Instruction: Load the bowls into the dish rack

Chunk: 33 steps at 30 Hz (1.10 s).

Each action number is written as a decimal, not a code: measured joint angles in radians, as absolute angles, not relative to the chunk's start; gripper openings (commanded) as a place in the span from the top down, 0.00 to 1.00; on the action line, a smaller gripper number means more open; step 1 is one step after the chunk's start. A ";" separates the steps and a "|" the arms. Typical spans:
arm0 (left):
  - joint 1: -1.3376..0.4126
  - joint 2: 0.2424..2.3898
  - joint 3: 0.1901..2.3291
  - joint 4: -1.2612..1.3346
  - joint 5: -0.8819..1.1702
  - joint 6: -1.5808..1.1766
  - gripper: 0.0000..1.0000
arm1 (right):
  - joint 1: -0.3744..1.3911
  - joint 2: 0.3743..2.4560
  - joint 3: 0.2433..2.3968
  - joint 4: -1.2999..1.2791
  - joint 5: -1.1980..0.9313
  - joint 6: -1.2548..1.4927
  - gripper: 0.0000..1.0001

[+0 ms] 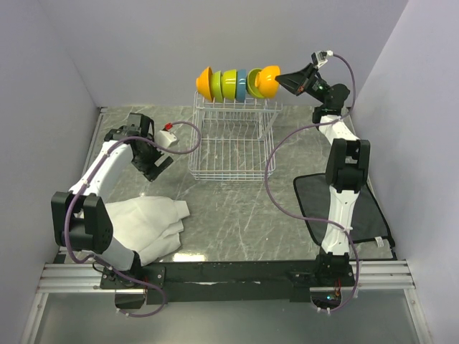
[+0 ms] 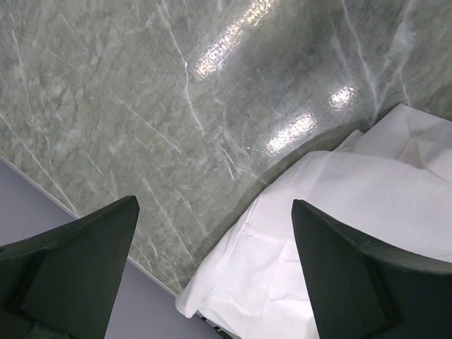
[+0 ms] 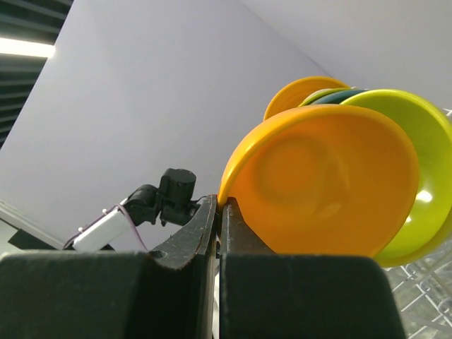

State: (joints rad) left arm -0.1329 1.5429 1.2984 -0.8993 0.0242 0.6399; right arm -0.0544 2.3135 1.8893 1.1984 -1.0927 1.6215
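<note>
The white wire dish rack [image 1: 231, 147] stands at the back middle of the table. Several bowls stand on edge in a row on its raised tier: orange [image 1: 204, 83], lime, lime [image 1: 229, 84], blue [image 1: 242, 84], lime [image 1: 254, 82]. My right gripper [image 1: 281, 79] is shut on the rim of an orange bowl [image 1: 268, 80] at the row's right end; in the right wrist view the orange bowl [image 3: 328, 187] fills the centre, pinched at my gripper [image 3: 224, 208], with a lime bowl [image 3: 424, 183] behind it. My left gripper [image 1: 153, 170] is open and empty over the table, left of the rack.
A crumpled white cloth [image 1: 147, 226] lies at the front left, also in the left wrist view [image 2: 339, 233]. A black mat [image 1: 344, 208] lies at the right under the right arm.
</note>
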 measured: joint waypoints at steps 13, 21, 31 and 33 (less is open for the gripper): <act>-0.170 1.543 1.296 -0.897 0.020 0.635 0.03 | -0.082 2.316 1.877 1.108 -1.087 1.528 1.00; -0.185 1.543 1.296 -0.896 0.018 0.634 0.03 | -0.087 2.354 1.881 1.060 -1.081 1.486 1.00; -0.196 1.546 1.296 -0.894 0.013 0.632 0.03 | -0.088 2.355 1.884 1.048 -1.082 1.468 1.00; -0.197 1.549 1.296 -0.894 0.012 0.632 0.03 | -0.087 2.359 1.893 1.060 -1.094 1.468 1.00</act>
State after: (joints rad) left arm -0.1970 1.5486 1.2961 -0.8936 0.0124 0.6319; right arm -0.0872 2.3592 1.8931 1.0595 -1.0943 1.4677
